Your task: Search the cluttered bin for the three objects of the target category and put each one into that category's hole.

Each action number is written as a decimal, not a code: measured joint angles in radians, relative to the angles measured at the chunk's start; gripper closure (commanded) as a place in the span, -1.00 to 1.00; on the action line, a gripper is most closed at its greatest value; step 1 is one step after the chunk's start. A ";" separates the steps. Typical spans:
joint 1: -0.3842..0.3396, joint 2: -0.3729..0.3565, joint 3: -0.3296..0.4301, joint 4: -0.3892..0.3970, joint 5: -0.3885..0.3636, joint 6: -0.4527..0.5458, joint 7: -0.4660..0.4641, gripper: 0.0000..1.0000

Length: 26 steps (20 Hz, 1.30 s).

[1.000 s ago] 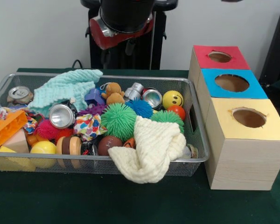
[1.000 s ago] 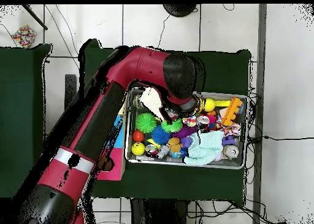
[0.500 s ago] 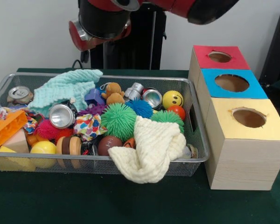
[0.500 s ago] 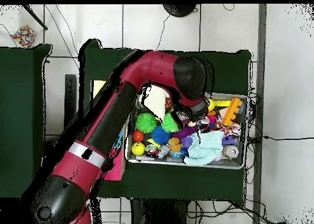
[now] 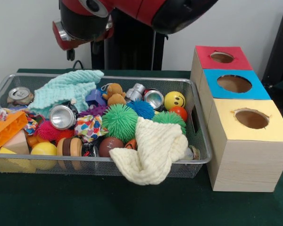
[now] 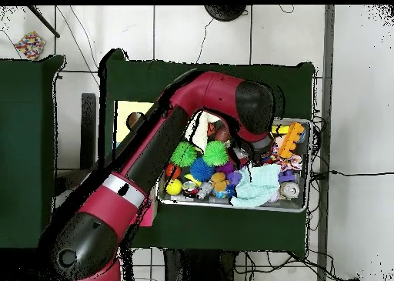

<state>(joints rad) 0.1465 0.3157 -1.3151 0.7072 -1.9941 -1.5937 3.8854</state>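
My arm (image 6: pixel 146 166): glossy red shell, black rounded joint caps, one white band with grey edging near the base.

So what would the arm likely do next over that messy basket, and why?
Probably lower toward the basket's left side. The arm's end hangs high above the mint cloth and a silver can, touching nothing, and the three box holes look empty. Which category it seeks isn't shown.

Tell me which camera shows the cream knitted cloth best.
The front view: the cream knitted cloth lies unobstructed, draped over the wire bin's near rim. In the overhead view the red robot arm covers most of it.
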 measured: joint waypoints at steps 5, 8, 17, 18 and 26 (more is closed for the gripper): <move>-0.018 0.019 0.000 0.004 0.000 0.035 0.000 -1.00; -0.027 0.025 0.000 0.004 0.000 0.074 0.000 -1.00; -0.043 0.026 0.016 0.004 0.003 0.180 0.000 -1.00; -0.043 0.026 0.019 0.004 0.003 0.180 0.000 -1.00; -0.047 0.030 0.026 0.004 0.003 0.180 0.000 -1.00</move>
<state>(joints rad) 0.0992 0.3454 -1.2895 0.7110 -1.9912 -1.4136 3.8854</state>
